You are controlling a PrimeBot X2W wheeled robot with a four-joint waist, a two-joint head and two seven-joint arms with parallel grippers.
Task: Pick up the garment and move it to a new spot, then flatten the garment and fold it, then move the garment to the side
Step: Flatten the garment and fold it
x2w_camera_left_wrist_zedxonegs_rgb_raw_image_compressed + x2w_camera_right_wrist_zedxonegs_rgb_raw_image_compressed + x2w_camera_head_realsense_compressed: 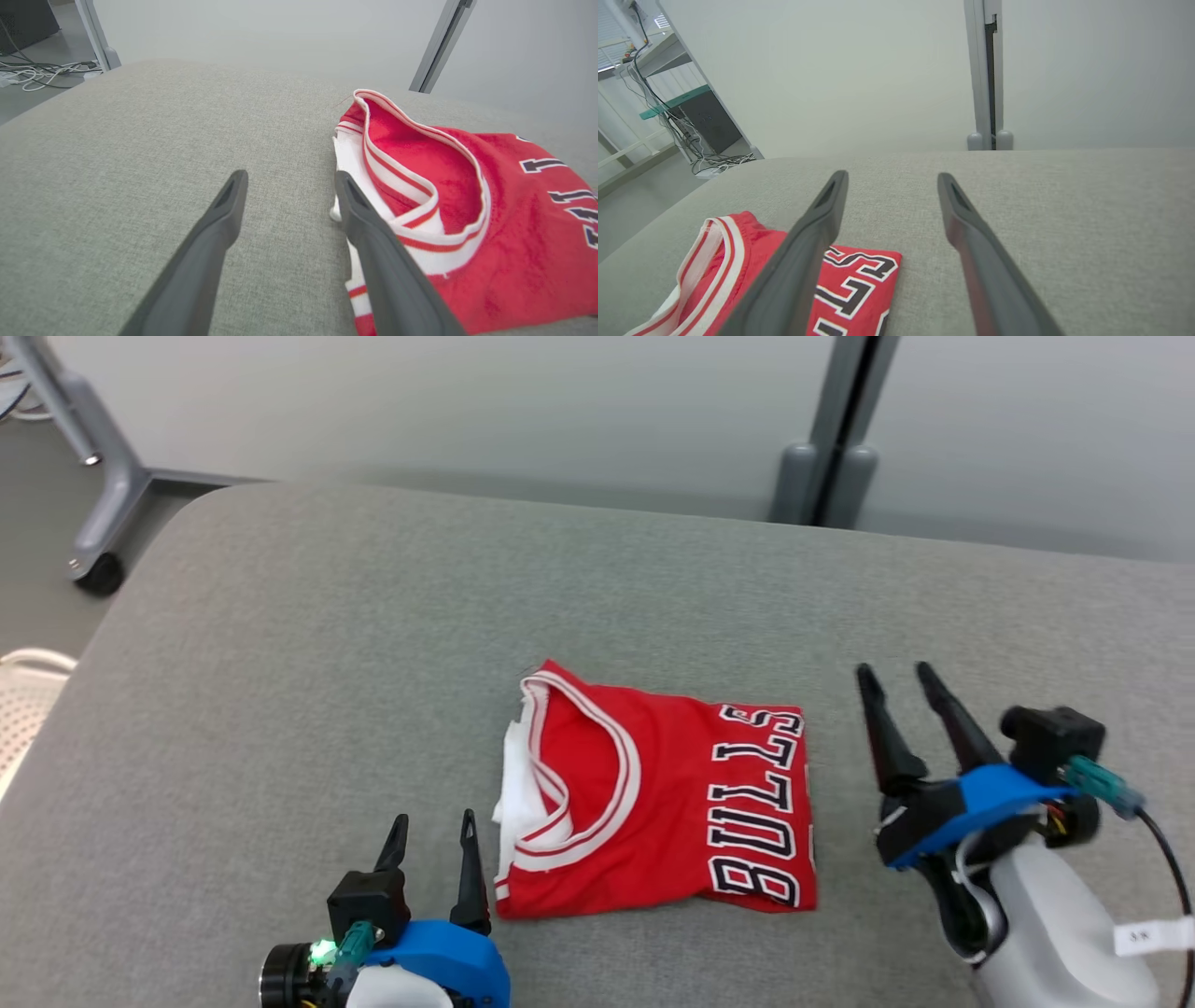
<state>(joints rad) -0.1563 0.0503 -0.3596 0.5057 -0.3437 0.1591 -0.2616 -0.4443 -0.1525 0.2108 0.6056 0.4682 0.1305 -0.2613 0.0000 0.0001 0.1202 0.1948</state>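
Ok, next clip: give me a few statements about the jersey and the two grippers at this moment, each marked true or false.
1. The red jersey lies folded on the grey fabric surface. True.
2. The right gripper is shut on the jersey. False: it is open, off to the jersey's side, and holds nothing.
3. The left gripper is open. True.
4. The jersey's lettering is yellow. False: the letters are dark with white outlines.
5. In the head view the jersey lies between the two grippers. True.
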